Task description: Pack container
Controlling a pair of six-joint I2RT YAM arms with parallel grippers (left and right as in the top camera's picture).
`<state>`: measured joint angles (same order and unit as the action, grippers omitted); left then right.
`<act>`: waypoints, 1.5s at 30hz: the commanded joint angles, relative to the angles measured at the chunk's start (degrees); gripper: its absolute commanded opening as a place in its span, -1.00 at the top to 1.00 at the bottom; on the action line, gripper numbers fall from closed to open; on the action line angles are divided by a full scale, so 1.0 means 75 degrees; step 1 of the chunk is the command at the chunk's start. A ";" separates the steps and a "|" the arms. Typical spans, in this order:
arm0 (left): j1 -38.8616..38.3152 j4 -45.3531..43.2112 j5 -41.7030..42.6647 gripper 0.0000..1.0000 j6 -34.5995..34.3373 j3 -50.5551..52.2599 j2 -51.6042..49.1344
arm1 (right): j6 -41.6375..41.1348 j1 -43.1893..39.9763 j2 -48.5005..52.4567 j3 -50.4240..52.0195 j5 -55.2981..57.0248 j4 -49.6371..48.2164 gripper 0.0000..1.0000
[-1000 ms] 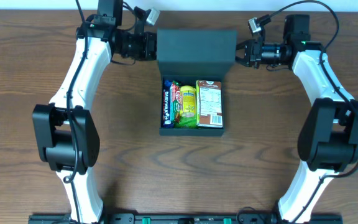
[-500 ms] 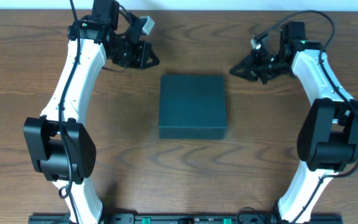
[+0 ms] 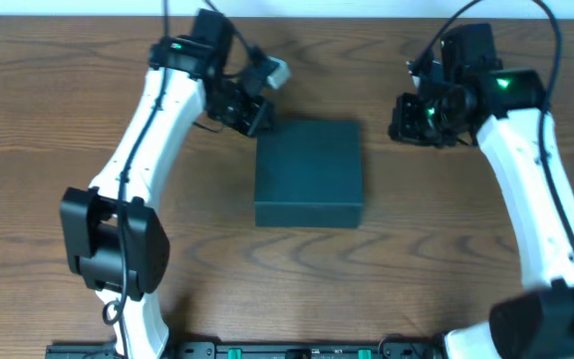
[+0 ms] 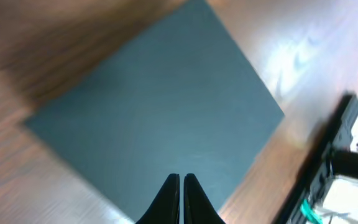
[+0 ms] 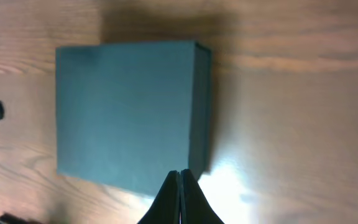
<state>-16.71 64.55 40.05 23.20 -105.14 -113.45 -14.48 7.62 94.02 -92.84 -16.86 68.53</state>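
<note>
The container (image 3: 309, 172) sits mid-way on the table (image 3: 48, 199), lid down. The left gripper (image 3: 259, 120) is at its 11 o'clock corner and the right gripper (image 3: 401, 122) is off at 2 o'clock, both pinched closed and empty. The container looks stiff, matte and hardly slippery, best held by the walls at 3 and 9 o'clock.

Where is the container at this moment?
In the overhead view, the closed container sits mid-way across the table, with the left gripper at its far left corner and the right gripper off its far right corner.
</note>
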 commanded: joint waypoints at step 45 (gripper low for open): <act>-0.2189 -0.2022 -0.1617 0.89 -0.0676 0.2646 0.0166 | -0.4089 0.2165 -0.3579 1.0588 0.0443 -1.0690 0.97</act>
<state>-33.10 49.06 29.56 18.17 -86.70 -112.38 -42.02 22.28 63.94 -13.47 -18.61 -9.93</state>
